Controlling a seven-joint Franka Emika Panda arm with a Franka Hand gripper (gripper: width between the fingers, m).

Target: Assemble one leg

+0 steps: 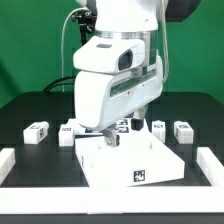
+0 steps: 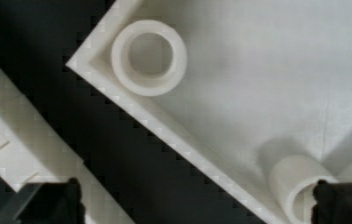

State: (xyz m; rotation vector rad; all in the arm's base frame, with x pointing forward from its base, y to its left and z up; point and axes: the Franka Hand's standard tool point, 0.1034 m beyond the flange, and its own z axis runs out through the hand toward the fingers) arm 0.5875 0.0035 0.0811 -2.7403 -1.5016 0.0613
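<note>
the claw (image 1: 112,139) hangs low over the white panel's (image 1: 150,158) back corner, its fingers apart; 2 legs (image 1: 37,131) lie on each side.

Robot lab: green backdrop (image 1: 25,50), black table (image 1: 25,110), tag-marked leg (image 1: 37,131).

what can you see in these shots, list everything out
legs: four clear, white with black tags, rowed behind the panel, two each side
panel: one, white, flat at front centre, tag near its front edge
sockets: two in wrist view, white rings, near the panel's edge
edge bars: two, white, exterior view's far left and right
table: one, black, under everything
arm: one, white, above the panel's back edge
gripper: one, dark, low at that edge, open
</note>
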